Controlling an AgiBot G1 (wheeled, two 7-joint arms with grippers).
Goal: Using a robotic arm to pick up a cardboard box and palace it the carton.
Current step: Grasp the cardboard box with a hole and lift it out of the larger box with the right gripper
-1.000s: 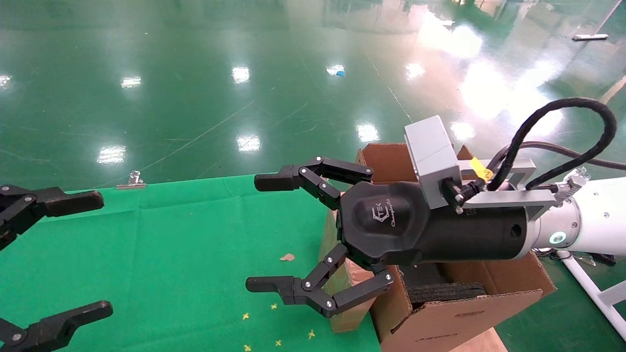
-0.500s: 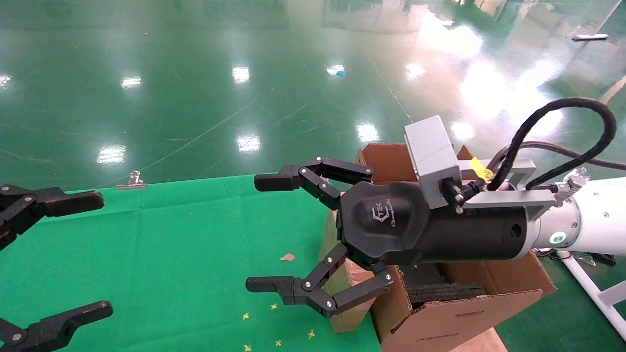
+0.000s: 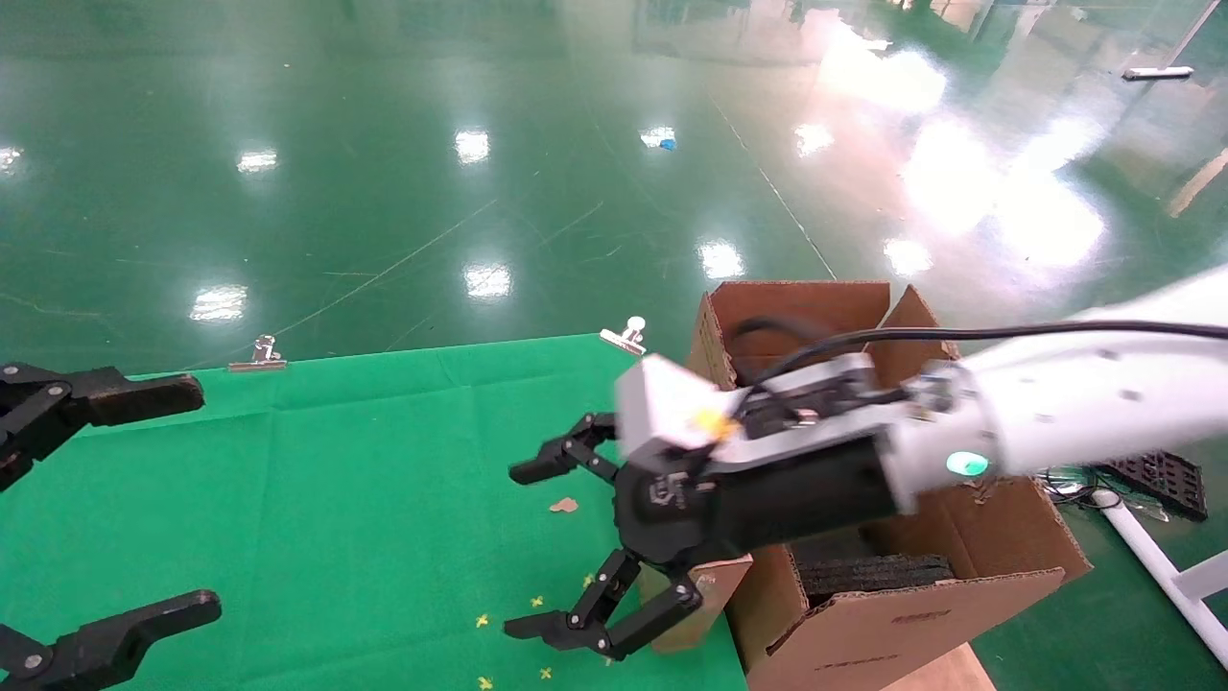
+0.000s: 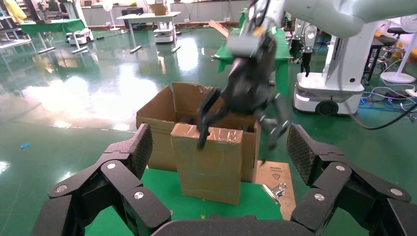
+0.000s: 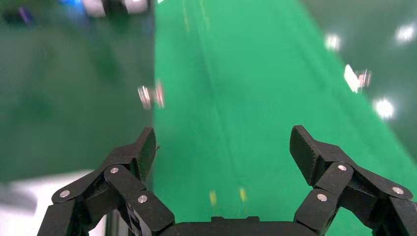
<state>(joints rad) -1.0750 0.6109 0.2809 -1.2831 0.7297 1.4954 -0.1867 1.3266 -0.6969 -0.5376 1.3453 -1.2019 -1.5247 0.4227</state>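
The small cardboard box (image 3: 715, 581) stands upright on the green table, against the left side of the big carton (image 3: 959, 542). In the left wrist view the box (image 4: 209, 169) stands in front of the carton (image 4: 157, 115). My right gripper (image 3: 521, 550) is open and empty, low over the table, with the box mostly hidden under its wrist. From the left wrist view the right gripper (image 4: 236, 140) is at the box's top, fingers spread to either side. In the right wrist view the right gripper (image 5: 223, 145) shows green cloth and floor. My left gripper (image 3: 192, 499) is open at the table's left edge.
Black foam (image 3: 873, 574) lines the carton, whose rear flaps (image 3: 796, 307) stand tall. Binder clips (image 3: 257, 357) (image 3: 625, 336) hold the cloth at the far edge. A cardboard scrap (image 3: 564, 505) lies on the cloth. A white stand (image 3: 1151, 566) and a black foam piece (image 3: 1161, 480) are on the floor at the right.
My right arm has dropped and swung down toward the table, its gripper lower and still open, now at the small box. The left gripper has not moved.
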